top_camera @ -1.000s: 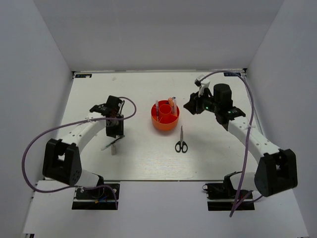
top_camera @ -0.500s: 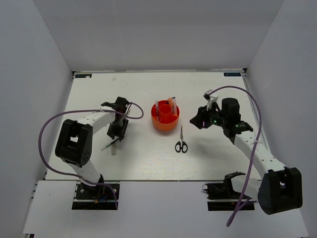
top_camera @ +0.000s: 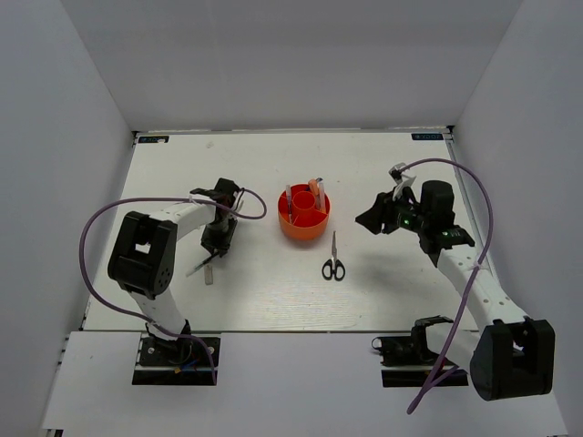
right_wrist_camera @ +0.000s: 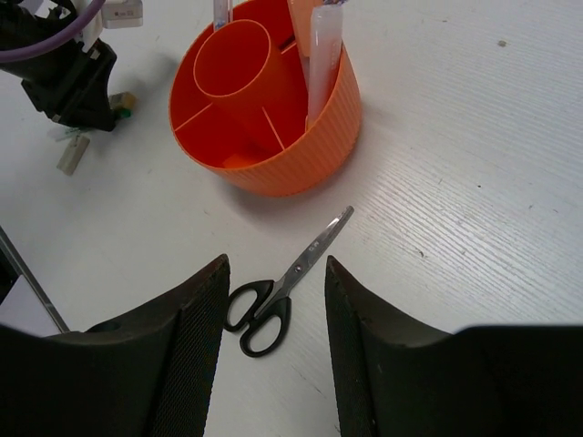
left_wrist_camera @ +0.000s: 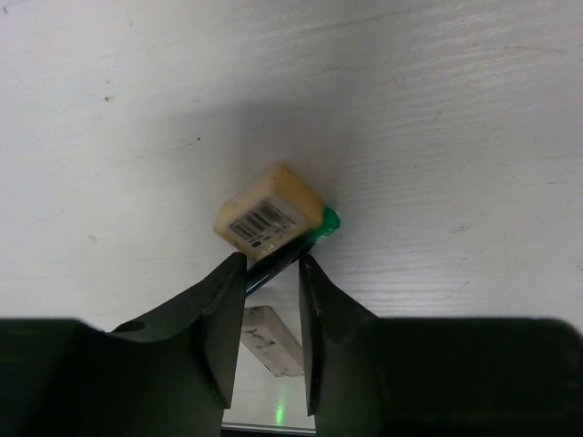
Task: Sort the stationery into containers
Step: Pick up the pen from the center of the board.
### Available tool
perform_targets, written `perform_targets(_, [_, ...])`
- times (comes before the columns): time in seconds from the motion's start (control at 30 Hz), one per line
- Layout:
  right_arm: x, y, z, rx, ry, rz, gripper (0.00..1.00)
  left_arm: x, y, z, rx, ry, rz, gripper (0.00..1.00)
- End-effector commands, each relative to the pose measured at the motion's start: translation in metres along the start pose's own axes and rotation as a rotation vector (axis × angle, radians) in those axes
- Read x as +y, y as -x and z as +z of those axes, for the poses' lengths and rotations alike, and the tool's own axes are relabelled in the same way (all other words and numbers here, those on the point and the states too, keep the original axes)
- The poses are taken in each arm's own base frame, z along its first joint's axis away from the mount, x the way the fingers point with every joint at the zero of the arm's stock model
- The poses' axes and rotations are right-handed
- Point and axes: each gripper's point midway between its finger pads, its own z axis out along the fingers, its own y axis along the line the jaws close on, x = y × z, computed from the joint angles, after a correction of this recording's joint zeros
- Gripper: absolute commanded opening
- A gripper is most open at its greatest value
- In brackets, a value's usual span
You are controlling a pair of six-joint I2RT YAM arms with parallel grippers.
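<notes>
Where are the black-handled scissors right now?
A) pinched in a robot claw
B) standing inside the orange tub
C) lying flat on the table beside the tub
C: the scissors lie closed on the white table, just outside the orange tub, untouched.

scissors [right_wrist_camera: 287, 287] before tub [right_wrist_camera: 301, 155], marker [right_wrist_camera: 324, 55] seemingly inside

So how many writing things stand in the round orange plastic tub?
3. A slim pen at the left of the tub; an orange highlighter and a white marker together at back right. Others may lie hidden inside.
</notes>
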Motion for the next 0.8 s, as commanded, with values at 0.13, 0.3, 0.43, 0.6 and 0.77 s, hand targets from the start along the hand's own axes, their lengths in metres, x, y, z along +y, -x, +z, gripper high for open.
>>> perform_targets(0.13, [0.002, 0.009, -0.006, -0.046, 0.033, 0.028, 0.5, 0.001, 0.005, 0.011, 0.0, -0.018, -0.03, 0.06])
perform_targets(0.3, [0.0, 0.009, -0.01, -0.054, 0.035, 0.046, 0.5, 0.002, 0.014, -0.012, -0.046, -0.026, -0.069, 0.0])
perform_targets(0.43, [-0.002, 0.013, -0.01, -0.072, 0.04, 0.046, 0.5, 0.001, 0.031, -0.051, -0.166, -0.067, -0.109, 0.0])
perform_targets(0.6, [-0.002, 0.013, -0.011, -0.074, 0.046, 0.048, 0.53, -0.022, 0.066, -0.116, -0.379, -0.212, -0.179, 0.0])
perform_targets(0.77, [-0.004, 0.013, -0.012, -0.069, 0.042, 0.022, 0.64, -0.077, 0.114, -0.179, -0.622, -0.415, -0.184, 0.0])
